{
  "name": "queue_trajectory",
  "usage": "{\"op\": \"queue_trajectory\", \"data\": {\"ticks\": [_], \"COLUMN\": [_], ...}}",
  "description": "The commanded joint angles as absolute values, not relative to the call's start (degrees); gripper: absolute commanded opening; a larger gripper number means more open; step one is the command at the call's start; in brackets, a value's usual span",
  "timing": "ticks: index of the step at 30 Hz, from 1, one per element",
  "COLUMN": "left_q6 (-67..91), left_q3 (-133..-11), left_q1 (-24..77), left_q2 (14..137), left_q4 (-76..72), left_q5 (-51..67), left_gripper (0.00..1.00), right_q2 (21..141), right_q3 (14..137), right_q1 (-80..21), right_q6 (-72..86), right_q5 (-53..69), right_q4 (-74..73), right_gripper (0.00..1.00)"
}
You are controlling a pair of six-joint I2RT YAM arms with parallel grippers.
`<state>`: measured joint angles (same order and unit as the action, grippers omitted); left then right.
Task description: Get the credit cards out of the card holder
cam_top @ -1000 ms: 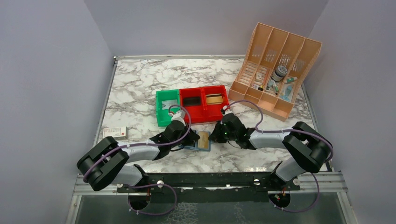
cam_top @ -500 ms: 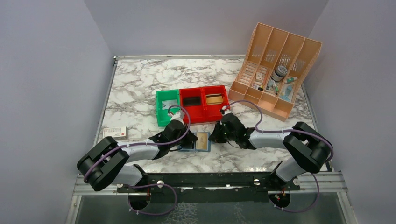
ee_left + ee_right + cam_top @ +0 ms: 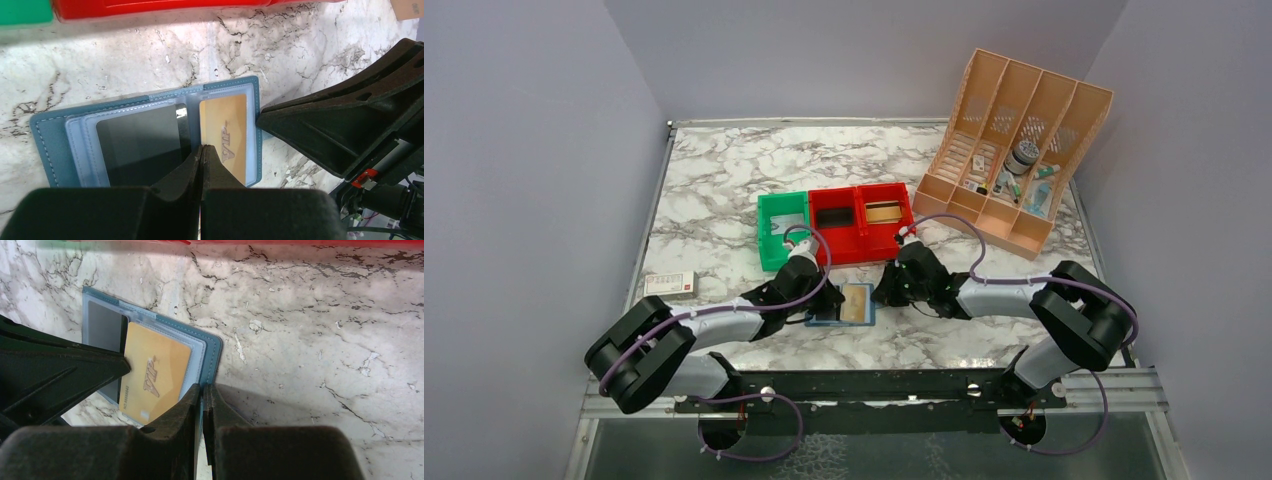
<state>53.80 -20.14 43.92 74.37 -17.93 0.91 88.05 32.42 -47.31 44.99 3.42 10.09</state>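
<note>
Under left end effector (image 3: 201,151), pressed together: card holder (image 3: 47,142) fold | right end effector (image 3: 202,390) pinching its edge

Card holder (image 3: 47,145): matt stitched leather-look. Gold card (image 3: 225,135): smooth plastic. Table (image 3: 125,65): marble-look.

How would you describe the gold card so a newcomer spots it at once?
On the white marble table, just on the arms' side of the red plastic bins, a flat blue card holder lies open. The thin tan-gold plastic card sits on its right-hand panel, lettered VIP, unlike the plain dark grey card on the left panel.
</note>
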Motion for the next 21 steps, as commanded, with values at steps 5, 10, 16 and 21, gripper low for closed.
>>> {"op": "queue_trajectory", "data": {"ticks": [5, 10, 16, 21], "left_q6": [52.03, 52.03, 51.94, 52.03], "left_q3": [-21.10, -20.81, -20.69, -20.95], "left_q1": [43.25, 42.94, 42.89, 42.89], "left_q2": [72.51, 71.43, 71.69, 72.16], "left_q4": [-14.73, -14.40, -15.43, -15.74], "left_q5": [-0.53, -0.49, 0.23, 0.46], "left_gripper": [0.00, 0.00, 0.00, 0.00], "right_q2": [88.19, 87.19, 83.75, 80.71], "right_q3": [32.95, 33.24, 35.39, 36.20], "right_q1": [-48.03, -48.08, -48.07, -48.08], "right_q6": [43.26, 42.45, 38.80, 36.79], "right_q5": [3.02, 3.36, 7.52, 12.94], "right_q4": [5.61, 5.58, 5.80, 9.04], "right_gripper": [0.09, 0.09, 0.11, 0.16]}}
